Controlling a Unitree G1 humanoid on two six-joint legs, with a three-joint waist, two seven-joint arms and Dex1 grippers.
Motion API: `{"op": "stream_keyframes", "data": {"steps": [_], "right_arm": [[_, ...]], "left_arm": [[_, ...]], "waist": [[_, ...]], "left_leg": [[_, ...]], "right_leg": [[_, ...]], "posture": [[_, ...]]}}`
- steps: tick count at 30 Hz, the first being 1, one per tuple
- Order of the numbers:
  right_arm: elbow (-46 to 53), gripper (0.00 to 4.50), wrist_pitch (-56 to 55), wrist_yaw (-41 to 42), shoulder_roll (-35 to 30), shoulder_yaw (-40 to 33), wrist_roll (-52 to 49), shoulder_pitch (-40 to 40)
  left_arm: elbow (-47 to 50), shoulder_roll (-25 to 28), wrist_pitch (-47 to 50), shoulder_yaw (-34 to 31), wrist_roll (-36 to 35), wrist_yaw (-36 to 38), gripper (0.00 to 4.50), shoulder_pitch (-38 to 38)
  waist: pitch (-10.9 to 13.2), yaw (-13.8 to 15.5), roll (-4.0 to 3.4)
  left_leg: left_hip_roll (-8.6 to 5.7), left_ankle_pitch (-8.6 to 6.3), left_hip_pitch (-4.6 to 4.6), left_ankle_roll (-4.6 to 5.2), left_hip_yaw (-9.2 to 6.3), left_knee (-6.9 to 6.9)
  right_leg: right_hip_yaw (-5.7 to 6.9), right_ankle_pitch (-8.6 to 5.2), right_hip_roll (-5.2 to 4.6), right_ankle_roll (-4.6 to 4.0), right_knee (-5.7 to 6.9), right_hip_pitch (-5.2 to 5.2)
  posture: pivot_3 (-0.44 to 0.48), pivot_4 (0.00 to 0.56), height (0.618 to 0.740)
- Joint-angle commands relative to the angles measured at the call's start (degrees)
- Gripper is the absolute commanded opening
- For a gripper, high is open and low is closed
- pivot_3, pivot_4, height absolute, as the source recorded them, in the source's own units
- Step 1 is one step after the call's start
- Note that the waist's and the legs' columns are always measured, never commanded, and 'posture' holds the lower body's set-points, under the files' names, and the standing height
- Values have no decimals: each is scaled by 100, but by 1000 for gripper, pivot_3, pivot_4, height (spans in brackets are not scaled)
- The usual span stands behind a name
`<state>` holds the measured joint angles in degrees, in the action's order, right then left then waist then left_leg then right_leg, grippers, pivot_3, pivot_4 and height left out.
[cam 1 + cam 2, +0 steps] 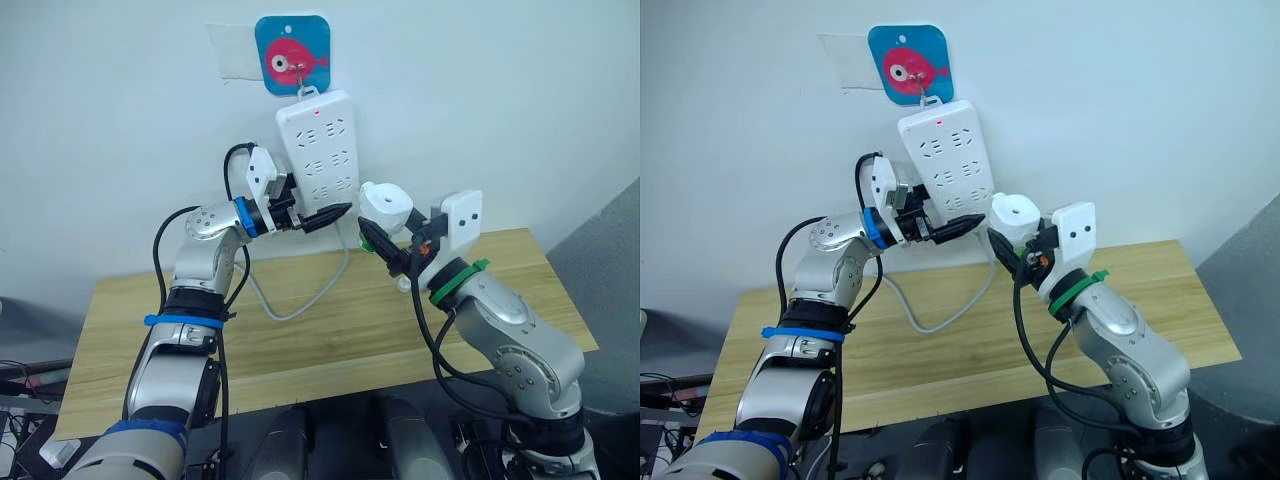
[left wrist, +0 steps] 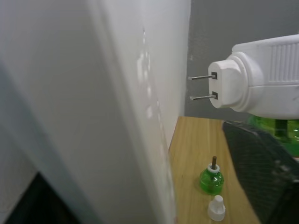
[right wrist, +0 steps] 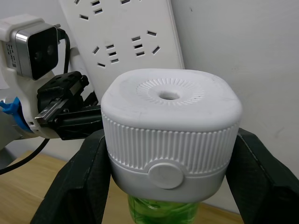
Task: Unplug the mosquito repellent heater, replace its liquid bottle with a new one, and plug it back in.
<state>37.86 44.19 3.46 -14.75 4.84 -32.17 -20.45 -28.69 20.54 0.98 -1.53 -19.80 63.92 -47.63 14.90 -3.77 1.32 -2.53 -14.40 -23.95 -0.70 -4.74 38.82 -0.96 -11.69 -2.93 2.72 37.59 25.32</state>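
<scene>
While the right pincer (image 3: 168, 186) clamps the heater (image 3: 170, 130), its bottle (image 3: 161, 212) shows partly.

Looks like robot test corner in lab or office room, not lived-in home. Plain white wall (image 1: 520, 110) at twelve o'clock, bare except blue square hook plate with pink fish (image 1: 292, 54), long white power strip (image 1: 320, 145) hanging from it, grey cord (image 1: 300, 300) drooping to light wooden tabletop (image 1: 300, 340). Grey panel (image 1: 610, 250) at three o'clock. Loose black cables (image 1: 20, 385) at eight o'clock, off table edge.
</scene>
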Motion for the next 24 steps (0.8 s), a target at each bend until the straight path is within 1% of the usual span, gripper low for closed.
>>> {"op": "stream_keyframes", "data": {"steps": [1, 4, 5, 6, 11, 18, 19, 21, 22, 24], "right_arm": [[190, 3006, -40, 60, -28, -113, 63, -141], [258, 3006, 43, 59, -18, -16, 110, -170], [285, 3006, 69, 56, -11, 27, 126, -178], [317, 3006, 95, 53, 0, 74, 142, -191], [431, 3006, 278, 40, 53, 224, 207, -257], [343, 3006, 378, 10, 170, 285, 291, -392], [336, 3006, 381, 4, 195, 274, 303, -394], [341, 3006, 396, 13, 215, 247, 319, -394], [350, 3006, 405, 16, 222, 229, 324, -392], [374, 3006, 426, 26, 229, 202, 329, -384]], "left_arm": [[43, 93, 60, -117, -111, 82, 2564, -117], [9, 119, 95, -147, -130, 88, 1708, -128], [3, 121, 106, -156, -130, 93, 1525, -132], [-2, 120, 120, -166, -133, 92, 1455, -137], [-18, 129, 273, -189, -153, 66, 1403, -166], [66, 112, 436, -218, -206, 19, 1403, -168], [75, 117, 437, -233, -217, 23, 1403, -160], [84, 141, 440, -239, -215, 45, 2120, -148], [84, 158, 413, -236, -186, 33, 2340, -143], [79, 185, 421, -260, -164, -10, 2973, -146]], "waist": [[0, -2, 0], [0, -6, 0], [0, -7, 0], [0, -7, 0], [0, -8, 0], [0, -8, 0], [0, -8, 0], [0, -7, 0], [0, -7, 0], [0, -7, 0]], "left_leg": [[0, 0, 0, 0, 0, 0], [2, 0, 1, 0, -1, 0], [2, 0, 1, 1, -1, 0], [2, -1, 1, 2, -1, -1], [2, -3, -1, 5, -2, -3], [2, -4, 0, 5, -3, -3], [2, -4, 0, 5, -3, -3], [2, -4, 0, 5, -2, -3], [2, -4, -1, 5, -2, -3], [2, -4, 0, 5, -3, -2]], "right_leg": [[0, 0, 0, 0, 0, 0], [-1, 0, 0, 0, 1, 1], [-1, 0, 0, 0, 0, 1], [-2, 0, 0, 0, -1, 1], [-2, 0, 0, 1, -11, 1], [-2, 0, 0, 1, -11, 1], [-2, -1, 0, 1, -11, 0], [-3, 0, 0, 1, -11, 0], [-2, 0, 0, 1, -10, 1], [-2, 0, 0, 1, -9, 1]], "posture": [[-142, 238, 740], [-142, 238, 740], [-142, 238, 740], [-142, 238, 740], [-139, 240, 740], [-139, 240, 740], [-135, 232, 740], [-135, 232, 740], [-135, 232, 740], [-135, 232, 740]]}}
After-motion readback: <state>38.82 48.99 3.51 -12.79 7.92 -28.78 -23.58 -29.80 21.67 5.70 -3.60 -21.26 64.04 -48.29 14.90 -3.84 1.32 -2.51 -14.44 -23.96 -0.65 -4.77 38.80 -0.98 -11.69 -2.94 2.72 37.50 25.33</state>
